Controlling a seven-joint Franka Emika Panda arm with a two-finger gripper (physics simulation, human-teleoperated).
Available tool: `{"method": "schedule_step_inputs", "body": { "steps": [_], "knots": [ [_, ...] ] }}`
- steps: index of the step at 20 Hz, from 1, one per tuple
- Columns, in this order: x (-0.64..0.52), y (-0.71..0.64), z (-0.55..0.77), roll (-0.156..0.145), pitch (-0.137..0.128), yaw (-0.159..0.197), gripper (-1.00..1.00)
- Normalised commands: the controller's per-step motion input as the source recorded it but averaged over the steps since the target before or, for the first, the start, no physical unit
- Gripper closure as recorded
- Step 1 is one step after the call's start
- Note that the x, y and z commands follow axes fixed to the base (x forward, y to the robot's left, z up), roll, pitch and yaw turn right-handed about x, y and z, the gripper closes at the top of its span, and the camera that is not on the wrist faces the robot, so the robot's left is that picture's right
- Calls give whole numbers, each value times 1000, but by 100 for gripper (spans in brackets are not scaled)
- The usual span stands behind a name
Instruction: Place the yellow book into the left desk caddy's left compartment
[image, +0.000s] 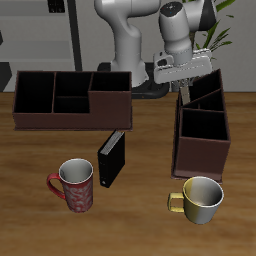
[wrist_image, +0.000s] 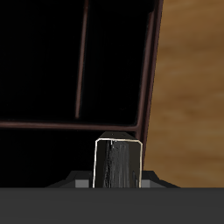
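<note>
Claw (image: 184, 88) position, exterior view: above the back end of the left caddy (image: 202, 132), which stands narrow and deep on the surface (image: 140, 220). A thin edge, apparently the yellow book (image: 184, 92), hangs from the claw over the caddy's rear section. Holding it upright suits the slot-shaped compartments; laid flat it would likely catch on the slanted dividers. Nearer the front edge stand a black book (image: 111, 158), a red mug (image: 74, 185) and a yellow mug (image: 200, 198). A wide caddy (image: 70, 100) sits farther back; none of these is involved.

Wrist view: the fingers are pinched on the book (wrist_image: 118, 164), whose pale-edged end shows between them. Beyond it lies the caddy's dark interior (wrist_image: 70, 70), crossed by a divider (wrist_image: 83, 61), with the wall toward the bare wood just beside the book. The book seems to be hanging over a compartment, not yet released. Which compartment cannot be told for certain.
</note>
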Motion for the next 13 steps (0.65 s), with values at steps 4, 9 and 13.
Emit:
{"method": "schedule_step_inputs", "body": {
  "steps": [4,9,13],
  "knots": [
    [45,-107,-24,-15,15,-23,-100],
    [14,-50,81,-6,-22,-11,-100],
    [-9,-58,68,-4,-16,-15,-100]
  ]
}}
